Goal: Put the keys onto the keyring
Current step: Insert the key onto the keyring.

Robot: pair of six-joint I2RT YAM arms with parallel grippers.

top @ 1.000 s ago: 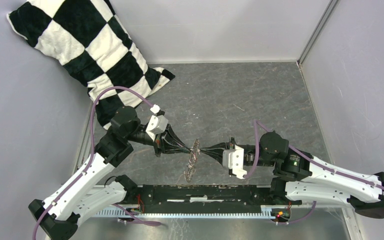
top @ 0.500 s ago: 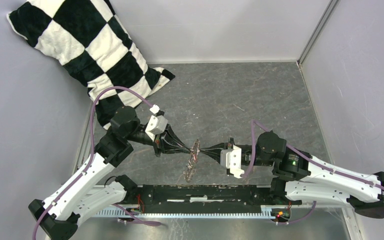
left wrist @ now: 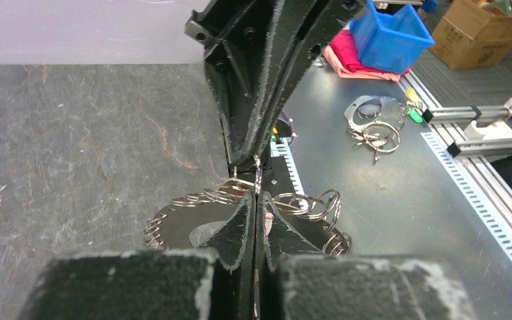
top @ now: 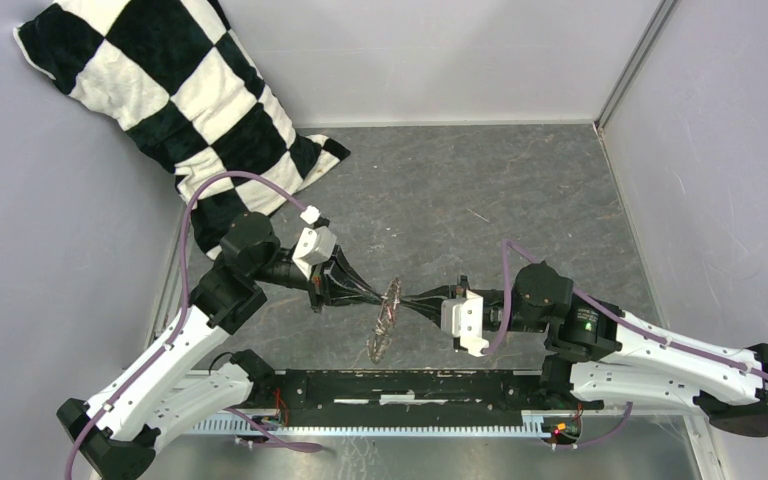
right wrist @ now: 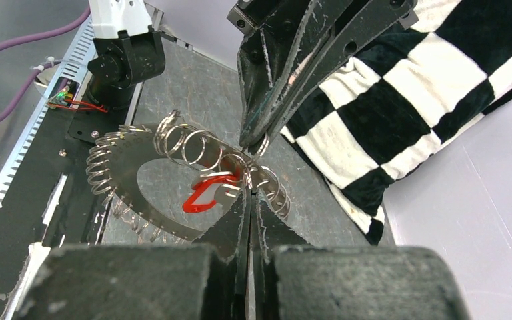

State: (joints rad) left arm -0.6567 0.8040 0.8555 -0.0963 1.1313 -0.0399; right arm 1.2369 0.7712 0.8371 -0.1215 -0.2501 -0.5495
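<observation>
**Both grippers pinched on the keyring, no key seen threaded**

Nearest you, the black base rail (top: 410, 385) lay just on the near side of the keyring (top: 388, 318). The keyring hung clear of the table (top: 500, 190), edge-on from above, with its red tag (right wrist: 200, 198) inside the loop. Your left gripper (top: 378, 296) met it from the left and your right gripper (top: 408, 300) from the right. Both were pinched fully closed, tip to tip, on its small rings. You could not pick out the keys in any view, so whether one sat in that pinch was unclear. By my reading the threading was under way but unproven, and finishing it was left to do. Far beyond the keyring sat the checkered pillow (top: 160, 90).
</observation>
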